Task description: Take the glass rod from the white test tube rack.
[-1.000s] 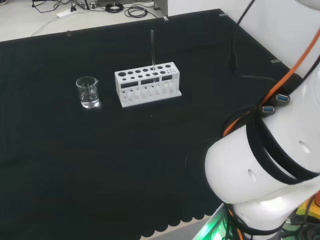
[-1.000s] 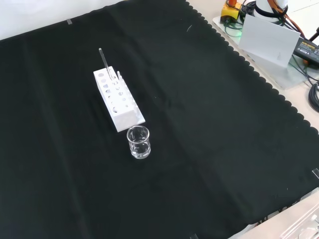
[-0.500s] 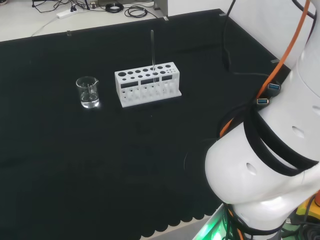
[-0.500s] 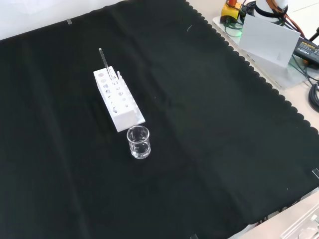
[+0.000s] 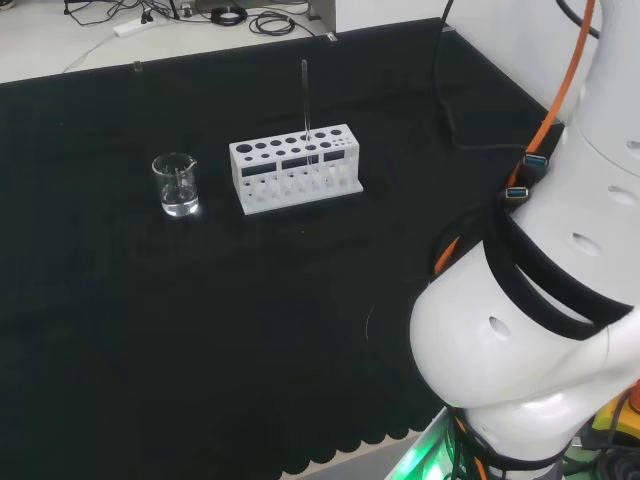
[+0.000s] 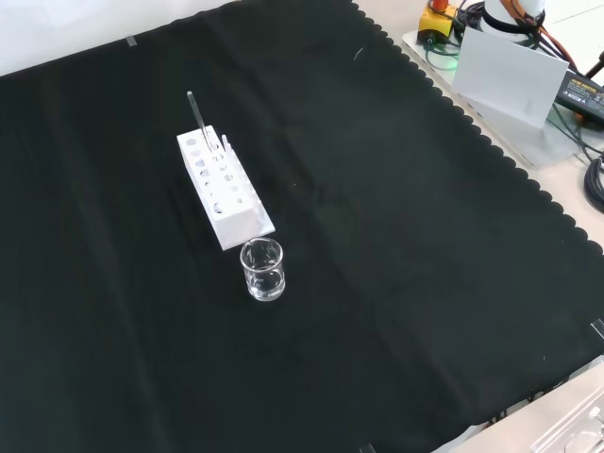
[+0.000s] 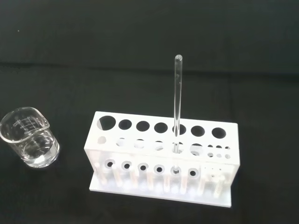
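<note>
The thin clear glass rod (image 7: 177, 103) stands upright in the white plastic test tube rack (image 7: 161, 158), its top free for grasping; whether the fingers are open cannot be told.

One glass rod (image 7: 177, 100); one white rack (image 7: 161, 158); one beaker (image 7: 29, 137).

In the head view the test tube rack (image 5: 295, 167) stands on the cloth (image 5: 200, 330) with the beaker (image 5: 176, 184) apart to its left. The glass rod (image 5: 305, 98) stands upright in a hole right of the rack's middle. In the front view the beaker (image 6: 262, 270) stands just before the rack's near end.
</note>
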Tool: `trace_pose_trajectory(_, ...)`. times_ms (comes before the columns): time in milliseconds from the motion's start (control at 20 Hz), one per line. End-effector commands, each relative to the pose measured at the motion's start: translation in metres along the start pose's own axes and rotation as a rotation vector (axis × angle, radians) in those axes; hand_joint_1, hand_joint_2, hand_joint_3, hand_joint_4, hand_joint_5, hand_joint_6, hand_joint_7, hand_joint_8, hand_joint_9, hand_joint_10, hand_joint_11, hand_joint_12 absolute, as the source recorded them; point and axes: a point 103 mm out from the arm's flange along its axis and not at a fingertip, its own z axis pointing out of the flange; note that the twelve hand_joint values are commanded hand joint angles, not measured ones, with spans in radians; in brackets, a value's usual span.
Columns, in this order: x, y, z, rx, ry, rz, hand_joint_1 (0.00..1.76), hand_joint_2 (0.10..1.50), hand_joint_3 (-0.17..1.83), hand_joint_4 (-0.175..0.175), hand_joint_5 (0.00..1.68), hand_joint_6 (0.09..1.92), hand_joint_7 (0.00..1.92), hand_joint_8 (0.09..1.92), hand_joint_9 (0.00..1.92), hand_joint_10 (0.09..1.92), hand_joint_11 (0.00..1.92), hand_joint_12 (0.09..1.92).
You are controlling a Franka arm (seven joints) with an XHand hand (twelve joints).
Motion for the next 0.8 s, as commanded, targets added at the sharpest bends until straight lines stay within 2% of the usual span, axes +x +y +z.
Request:
trace_pose_trajectory(50, 0.001, 0.023, 0.016, -0.022, 0.025, -0.021, 0.46, 0.91, 0.37, -0.155, 0.3, 0.09, 0.36, 0.83, 0.85, 0.7, 0.61, 1.27)
trace_pose_trajectory(200, 0.0, 0.034, 0.026, -0.017, 0.025, -0.006, 0.46, 0.91, 0.37, -0.161, 0.32, 0.09, 0.42, 0.84, 0.9, 0.7, 0.65, 1.26)
trace_pose_trajectory(400, -0.001, 0.045, 0.04, -0.011, 0.027, -0.017, 0.46, 0.91, 0.37, -0.166, 0.34, 0.09, 0.46, 0.85, 0.92, 0.7, 0.67, 1.25)
trace_pose_trajectory(550, -0.014, 0.057, 0.057, -0.013, 0.045, -0.025, 0.46, 0.91, 0.37, -0.167, 0.35, 0.09, 0.47, 0.85, 0.93, 0.71, 0.68, 1.25)
trace_pose_trajectory(800, -0.009, 0.056, 0.057, -0.002, 0.03, -0.023, 0.46, 0.91, 0.38, -0.169, 0.35, 0.09, 0.49, 0.86, 0.94, 0.71, 0.68, 1.24)
